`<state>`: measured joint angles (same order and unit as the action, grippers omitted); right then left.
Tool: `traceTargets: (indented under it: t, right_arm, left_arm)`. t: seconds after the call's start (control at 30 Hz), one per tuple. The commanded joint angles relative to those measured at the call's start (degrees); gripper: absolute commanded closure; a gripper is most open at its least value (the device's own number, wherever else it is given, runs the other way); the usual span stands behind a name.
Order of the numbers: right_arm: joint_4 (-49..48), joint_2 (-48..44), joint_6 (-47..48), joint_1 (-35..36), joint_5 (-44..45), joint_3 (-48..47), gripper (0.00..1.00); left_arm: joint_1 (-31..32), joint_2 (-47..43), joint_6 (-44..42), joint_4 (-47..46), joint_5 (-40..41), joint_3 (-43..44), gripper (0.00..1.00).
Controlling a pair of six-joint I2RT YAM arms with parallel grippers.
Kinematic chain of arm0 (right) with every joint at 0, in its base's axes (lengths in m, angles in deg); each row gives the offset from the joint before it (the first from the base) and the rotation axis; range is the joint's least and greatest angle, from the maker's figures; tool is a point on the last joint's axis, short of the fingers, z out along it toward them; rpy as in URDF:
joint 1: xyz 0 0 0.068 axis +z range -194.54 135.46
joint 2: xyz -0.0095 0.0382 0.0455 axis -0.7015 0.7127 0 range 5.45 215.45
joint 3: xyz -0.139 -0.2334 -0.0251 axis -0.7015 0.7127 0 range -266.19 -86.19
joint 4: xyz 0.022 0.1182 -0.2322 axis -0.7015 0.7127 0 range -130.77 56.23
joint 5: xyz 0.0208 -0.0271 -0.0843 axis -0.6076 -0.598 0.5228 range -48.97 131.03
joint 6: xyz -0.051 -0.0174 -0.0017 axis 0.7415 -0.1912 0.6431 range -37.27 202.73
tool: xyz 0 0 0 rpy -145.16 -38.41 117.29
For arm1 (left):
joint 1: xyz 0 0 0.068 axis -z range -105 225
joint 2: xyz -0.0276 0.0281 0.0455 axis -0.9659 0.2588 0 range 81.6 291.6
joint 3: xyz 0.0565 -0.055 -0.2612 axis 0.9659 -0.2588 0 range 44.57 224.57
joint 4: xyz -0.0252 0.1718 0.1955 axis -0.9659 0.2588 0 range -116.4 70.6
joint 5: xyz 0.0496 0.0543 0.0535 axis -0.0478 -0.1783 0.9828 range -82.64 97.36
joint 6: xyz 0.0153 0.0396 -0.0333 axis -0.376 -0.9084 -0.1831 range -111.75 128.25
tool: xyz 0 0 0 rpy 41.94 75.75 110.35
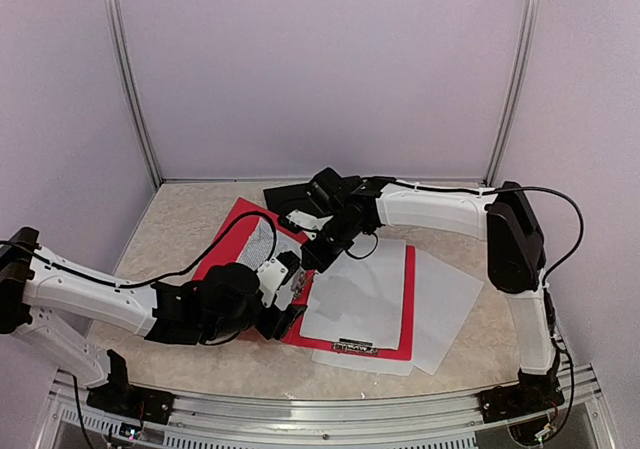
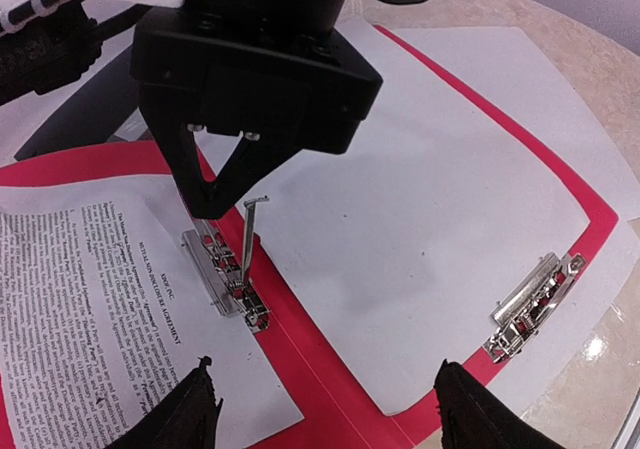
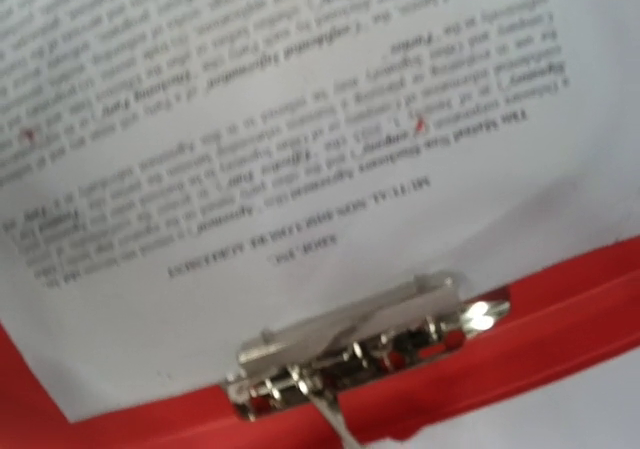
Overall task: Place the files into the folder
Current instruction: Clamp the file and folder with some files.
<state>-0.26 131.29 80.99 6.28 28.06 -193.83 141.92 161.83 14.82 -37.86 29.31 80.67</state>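
Marble tabletop [image 1: 185, 214], red folder [image 2: 100, 159], "AGREEMENT" sheet [image 2: 90, 299]

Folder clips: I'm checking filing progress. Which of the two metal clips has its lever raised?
The clip on the printed sheet, next to the right pincer: its lever stands up. The other clip, on the blank sheet, lies flat.

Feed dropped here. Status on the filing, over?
Left fingers open, over the folder. Right fingers shut at the clip on the printed sheet. Blank sheets on the other half. Nothing blocking.
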Motion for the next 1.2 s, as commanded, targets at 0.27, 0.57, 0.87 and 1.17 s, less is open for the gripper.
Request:
traceTargets:
  t: [0.27, 0.57, 0.87, 1.17]
  right_arm:
    - [-3.93, -11.60, 8.08, 0.00, 4.31, 12.48, 0.64]
    - [-2.81, -8.78, 12.91, 1.67, 5.08, 10.68, 0.55]
    - [0.02, -2.76, 16.13, 2.34, 5.39, 5.20, 0.60]
    - [1.81, -0.37, 17.13, 2.53, 7.17, 3.73, 0.70]
  left_arm:
    - [-0.12, -2.91, 3.56, -3.26, 1.18, -2.68, 0.25]
    - [-0.27, -11.57, 5.62, -1.11, 2.32, -5.70, 0.25]
    - [-1.71, -16.40, 5.20, 0.70, 2.36, -7.44, 0.24]
    - [-3.19, -18.20, 5.48, 0.74, 1.25, -8.40, 0.24]
